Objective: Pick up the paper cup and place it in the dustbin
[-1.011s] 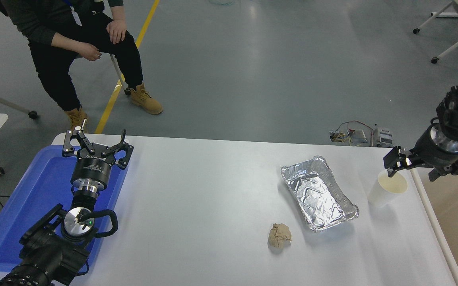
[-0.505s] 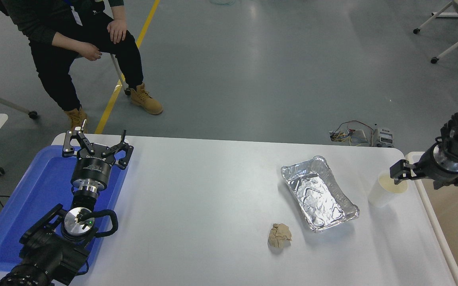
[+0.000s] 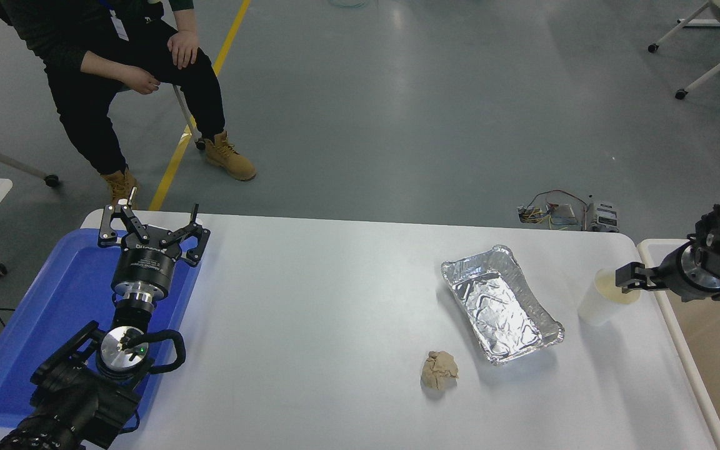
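Right now, in the head view, the paper cup (image 3: 604, 300) stands upright on the white table (image 3: 335, 312), close to its right edge and just right of the crinkled foil tray (image 3: 501, 304). The right gripper (image 3: 626, 279) comes in from the right edge of the picture and sits at the cup's rim, on its far right side. Only one dark finger (image 3: 630, 275) shows clearly there, lying across the rim; how wide the pincer stands and whether it has hold of the cup cannot be told from this angle.

Just beyond the table's right edge is the dustbin (image 3: 654, 250), its white rounded rim and beige inside partly cut off by the frame, with the right arm reaching over it.

A crumpled tan paper ball (image 3: 439, 370) lies on the table, nearer the camera than the foil tray and apart from it.

At the lower left the left gripper (image 3: 152, 226) is parked over the blue tray (image 3: 41, 325), its fingers spread wide apart and holding nothing.

A person (image 3: 116, 69) sits on the far side, at the upper left, hands resting on the legs.
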